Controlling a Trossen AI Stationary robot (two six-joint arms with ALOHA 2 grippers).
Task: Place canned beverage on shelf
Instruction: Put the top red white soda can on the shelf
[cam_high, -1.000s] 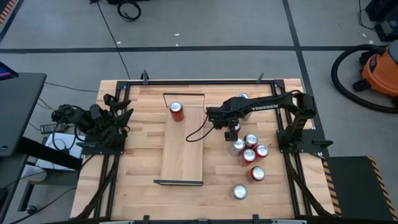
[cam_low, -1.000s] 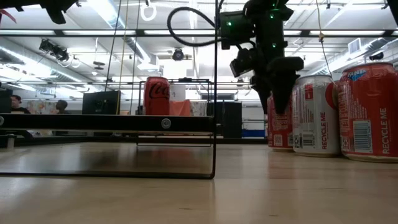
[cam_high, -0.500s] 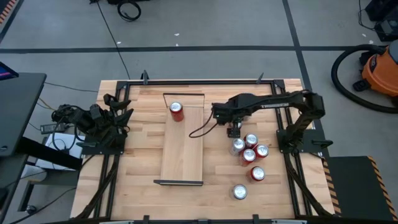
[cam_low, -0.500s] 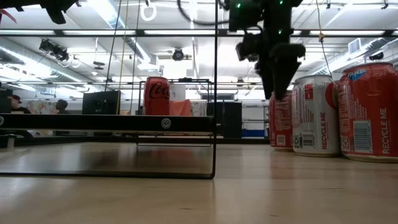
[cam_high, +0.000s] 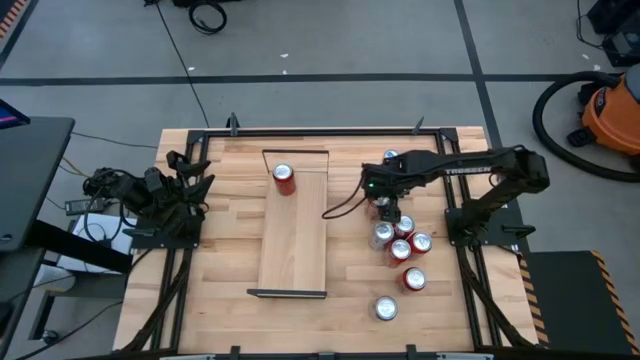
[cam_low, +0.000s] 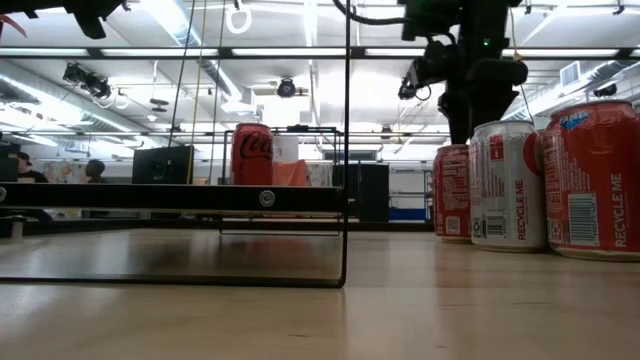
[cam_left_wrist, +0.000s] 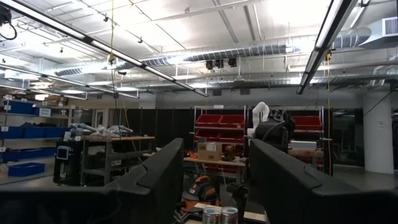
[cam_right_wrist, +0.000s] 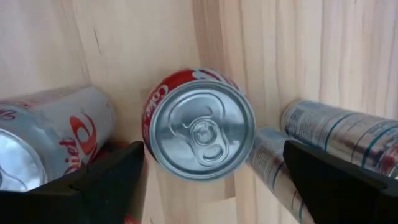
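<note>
While our long light-wood shelf board with dark metal end rims (cam_high: 294, 230) carries one upright red soda can (cam_high: 285, 179) near its far end, we hold our right gripper (cam_high: 388, 209) off to that board's right, above the cluster of red-and-silver beverage cans (cam_high: 401, 238) standing on the plank tabletop (cam_high: 225, 270). Straight below our spread fingers (cam_right_wrist: 106, 186) sits one upright red can with a silver pull-tab top (cam_right_wrist: 199, 124), centred between them and not gripped; neighbouring cans stand close on either side of it. Our right arm reaches in from its base, wrist turned downward. Our left gripper (cam_high: 190, 180) waits well apart beyond the shelf's other side, fingers (cam_left_wrist: 158, 180) parted.
</note>
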